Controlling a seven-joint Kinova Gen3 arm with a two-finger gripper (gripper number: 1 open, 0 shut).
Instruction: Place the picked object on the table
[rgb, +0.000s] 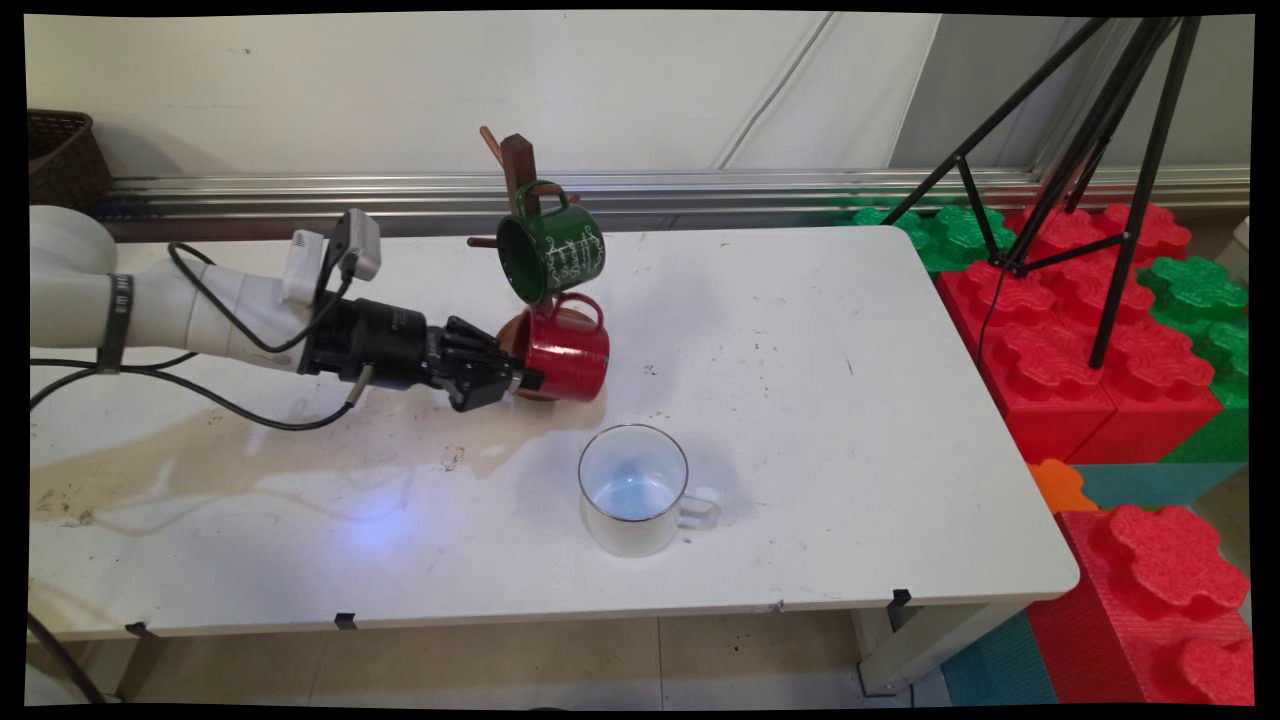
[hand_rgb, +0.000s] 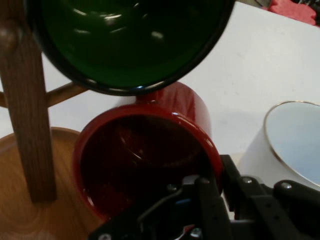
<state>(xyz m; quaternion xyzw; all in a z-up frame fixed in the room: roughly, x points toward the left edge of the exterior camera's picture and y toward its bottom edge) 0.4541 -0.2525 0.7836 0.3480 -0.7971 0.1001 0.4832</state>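
Glossy red mug (rgb: 565, 352) clamped at rim by tool (rgb: 520, 381).

Glossy red mug (hand_rgb: 150, 145), wooden rack (hand_rgb: 30, 125)

You have a black hand (rgb: 505, 378) at a plain glossy red mug (rgb: 565, 350). The green mug (rgb: 552, 250) above it carries white markings. The near mug (rgb: 632, 488) is white with a thin gold rim. The rack (rgb: 519, 170) is brown wood; the surface (rgb: 800, 400) is white, stained tan at left.
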